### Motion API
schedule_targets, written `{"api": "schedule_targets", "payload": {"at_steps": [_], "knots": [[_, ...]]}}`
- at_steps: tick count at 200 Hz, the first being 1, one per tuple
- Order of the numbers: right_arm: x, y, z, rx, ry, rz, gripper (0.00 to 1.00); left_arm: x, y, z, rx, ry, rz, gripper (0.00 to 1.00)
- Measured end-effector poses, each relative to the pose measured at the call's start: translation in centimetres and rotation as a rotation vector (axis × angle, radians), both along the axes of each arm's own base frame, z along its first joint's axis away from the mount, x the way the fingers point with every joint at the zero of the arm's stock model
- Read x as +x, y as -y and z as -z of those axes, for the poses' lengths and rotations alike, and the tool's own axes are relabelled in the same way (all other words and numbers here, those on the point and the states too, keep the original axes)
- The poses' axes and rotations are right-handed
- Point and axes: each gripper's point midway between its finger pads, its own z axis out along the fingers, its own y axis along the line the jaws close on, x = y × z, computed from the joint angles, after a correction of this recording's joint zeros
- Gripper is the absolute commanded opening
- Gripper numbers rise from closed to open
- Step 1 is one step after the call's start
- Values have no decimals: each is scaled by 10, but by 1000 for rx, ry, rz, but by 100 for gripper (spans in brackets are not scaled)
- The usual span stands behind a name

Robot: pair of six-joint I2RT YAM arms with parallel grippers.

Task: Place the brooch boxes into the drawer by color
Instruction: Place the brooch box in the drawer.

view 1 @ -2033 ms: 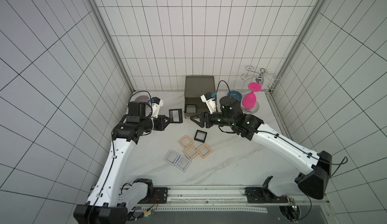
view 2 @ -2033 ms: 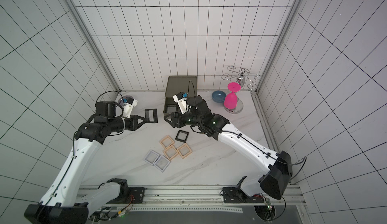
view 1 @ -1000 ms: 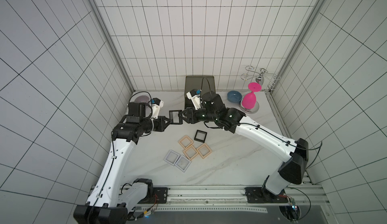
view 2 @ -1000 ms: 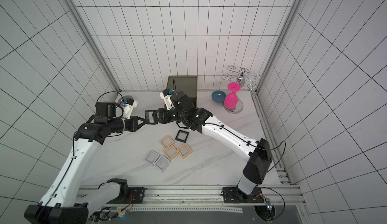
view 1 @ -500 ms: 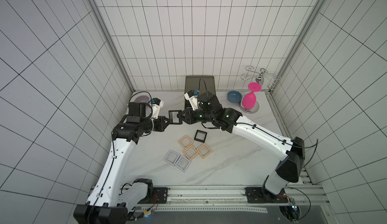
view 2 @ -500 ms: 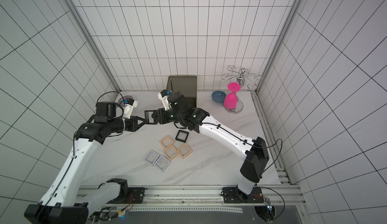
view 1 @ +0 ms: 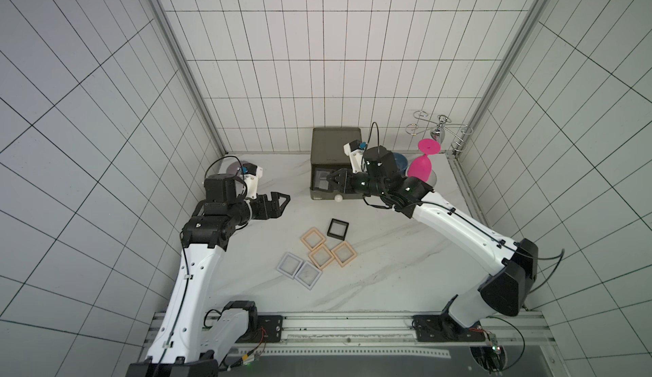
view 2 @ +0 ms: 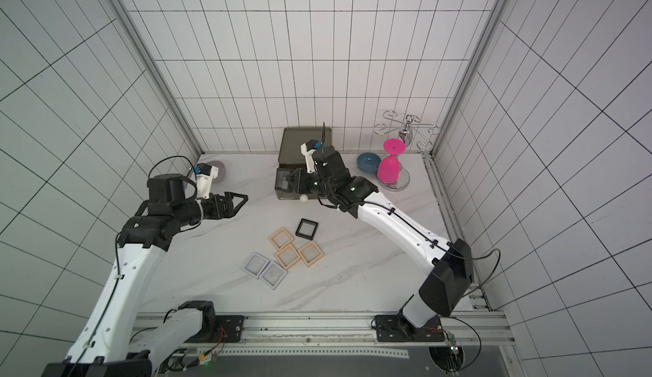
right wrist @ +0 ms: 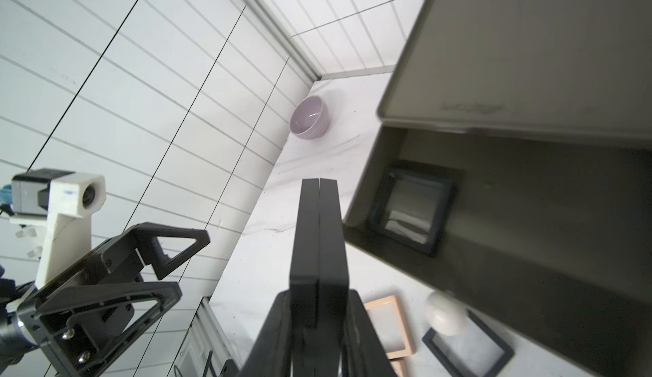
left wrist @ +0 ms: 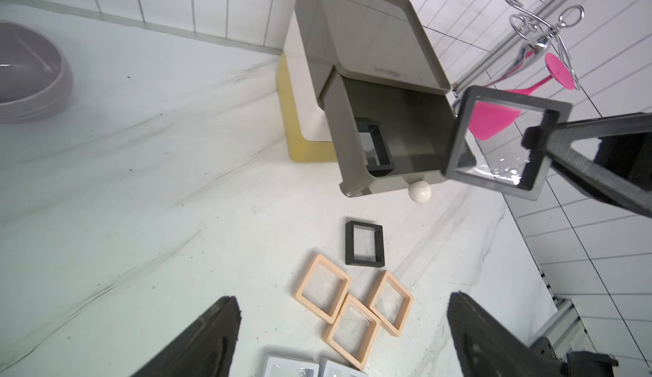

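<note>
Since one black brooch box (left wrist: 375, 149) lies in the drawer's (view 1: 335, 142) open tier, my right gripper (view 1: 333, 185) clamps a second box (left wrist: 506, 142) edgewise above it, left gripper (view 1: 282, 205) beside the drawer, jaws apart

One three-tier drawer chest (view 1: 335, 142), olive-grey, white and mustard, is present. Black square brooch boxes with clear windows number three: one black box (left wrist: 375, 148) inside the chest's open top drawer, another black box (left wrist: 508, 142) held just before that drawer, a third black box (left wrist: 365, 243) lying further in front. Beyond it lie three peach-beige square boxes (view 1: 321, 256) and two pale lavender-white square boxes (view 1: 308, 275). To the chest's sides are one lilac round bowl (left wrist: 31, 75), one blue round bowl (view 2: 367, 163), one pink goblet (view 2: 388, 172) and one chrome wire rack (view 2: 405, 132).
</note>
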Motion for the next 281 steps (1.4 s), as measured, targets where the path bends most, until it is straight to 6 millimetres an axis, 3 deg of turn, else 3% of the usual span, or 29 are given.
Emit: {"api": "schedule_targets", "payload": {"at_steps": [22, 49, 85, 105, 165, 180, 193, 217, 233, 281], "knots": [[26, 27, 1, -5, -1, 58, 13, 5, -4, 10, -9, -18, -25, 96], [45, 49, 25, -74, -40, 69, 13, 8, -6, 21, -14, -44, -40, 96], [50, 52, 71, -167, -124, 14, 12, 10, -7, 21, -14, -38, -51, 96], [52, 47, 83, -186, -143, -12, 12, 11, -7, 23, -16, -41, -53, 96], [64, 34, 99, -198, -170, -45, 15, 11, -6, 27, -29, -51, -53, 96], [68, 30, 97, -199, -165, -50, 21, 11, -6, 27, -31, -51, -52, 96], [71, 29, 97, -204, -165, -51, 34, 11, -6, 26, -33, -49, -51, 96], [74, 31, 104, -235, -166, -42, 41, 11, -4, 25, -39, -47, -43, 96], [75, 36, 110, -267, -170, -29, 45, 11, -2, 26, -47, -48, -32, 96], [83, 47, 96, -335, -108, 12, 50, 12, 4, 33, -58, -74, -5, 96]]}}
